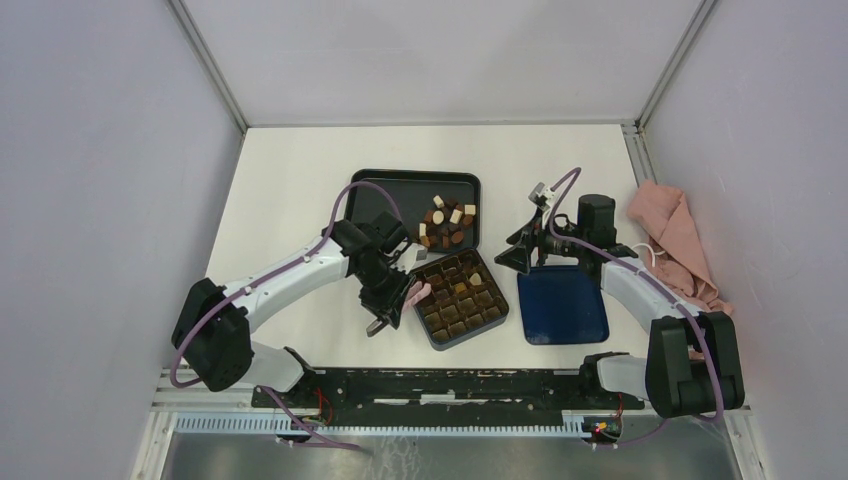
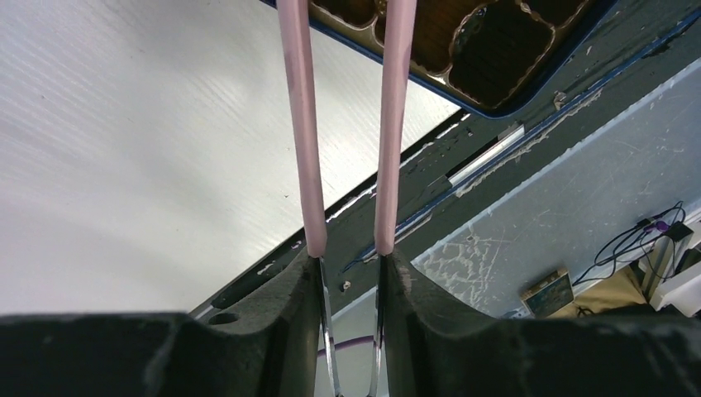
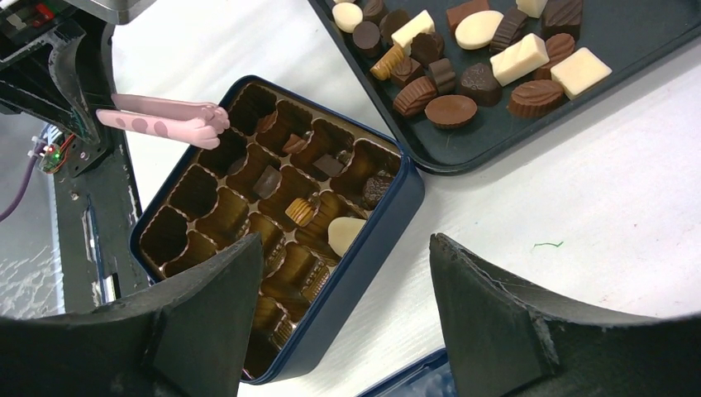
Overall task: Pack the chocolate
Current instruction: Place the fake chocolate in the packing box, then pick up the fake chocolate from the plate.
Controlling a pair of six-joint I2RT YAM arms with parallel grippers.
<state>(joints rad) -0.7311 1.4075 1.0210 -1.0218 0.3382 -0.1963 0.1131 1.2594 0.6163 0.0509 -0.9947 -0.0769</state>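
The chocolate (image 1: 446, 224) lies heaped in brown, dark and cream pieces (image 3: 463, 58) at the right end of a black tray (image 1: 385, 200). A few pieces (image 3: 302, 211) sit in the compartments of the dark blue box (image 1: 432, 338), which stands just in front of the tray. My left gripper (image 1: 385, 305) is shut on pink tweezers (image 1: 418, 292). Their tips (image 3: 211, 124) hover over the box's left corner, and nothing shows between them. In the left wrist view the two tweezer arms (image 2: 302, 124) stand apart above my gripper (image 2: 351, 256). My right gripper (image 1: 520, 258) is open and empty, right of the box.
A blue lid (image 1: 562, 305) lies flat right of the box, under my right arm. A pink cloth (image 1: 675, 240) is bunched at the table's right edge. The black rail (image 1: 440, 385) runs along the near edge. Grey walls close in three sides.
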